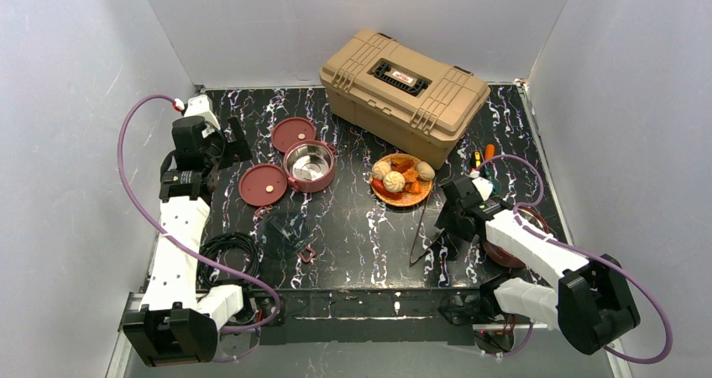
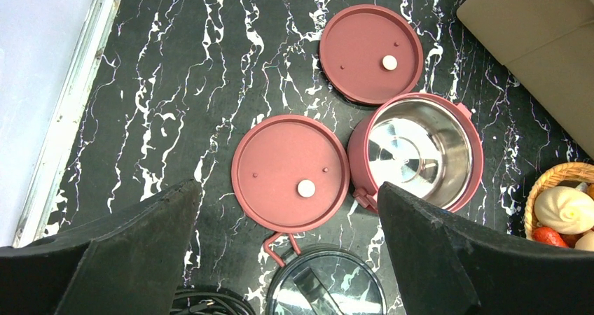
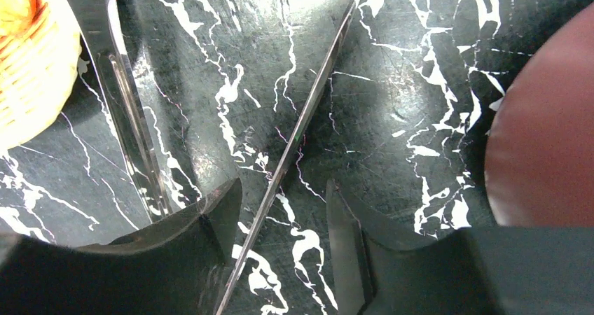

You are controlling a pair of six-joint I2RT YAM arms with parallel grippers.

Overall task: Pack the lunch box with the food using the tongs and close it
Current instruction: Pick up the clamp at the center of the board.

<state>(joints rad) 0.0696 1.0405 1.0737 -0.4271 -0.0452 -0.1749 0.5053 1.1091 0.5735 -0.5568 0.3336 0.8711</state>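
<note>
The tongs point(image 1: 424, 229) lie on the black marble table just below the food plate. My right gripper point(image 1: 442, 235) is down over them. In the right wrist view one slim arm of the tongs point(image 3: 294, 136) runs between the jaws of the right gripper point(image 3: 280, 213), close to the left finger point(image 3: 210, 220) and apart from the right one, so the jaws are open. The other arm point(image 3: 122, 84) passes by the left finger. The food point(image 1: 394, 181), buns and orange chunks, sits on an orange woven plate point(image 1: 417, 199). The lunch box bowl point(image 1: 327, 176) stands open between two lids point(image 1: 293, 133) point(image 1: 264, 184). My left gripper point(image 1: 231, 143) hangs wide open above the nearer lid point(image 2: 290, 171).
A tan toolbox point(image 1: 403, 92) fills the back. Screwdrivers point(image 1: 484, 155) lie right of the plate. A second maroon bowl point(image 1: 508, 256) sits under my right arm. A round shiny piece with a maroon wire hook point(image 2: 326, 283) and a black cable coil point(image 1: 231, 252) lie near the left arm.
</note>
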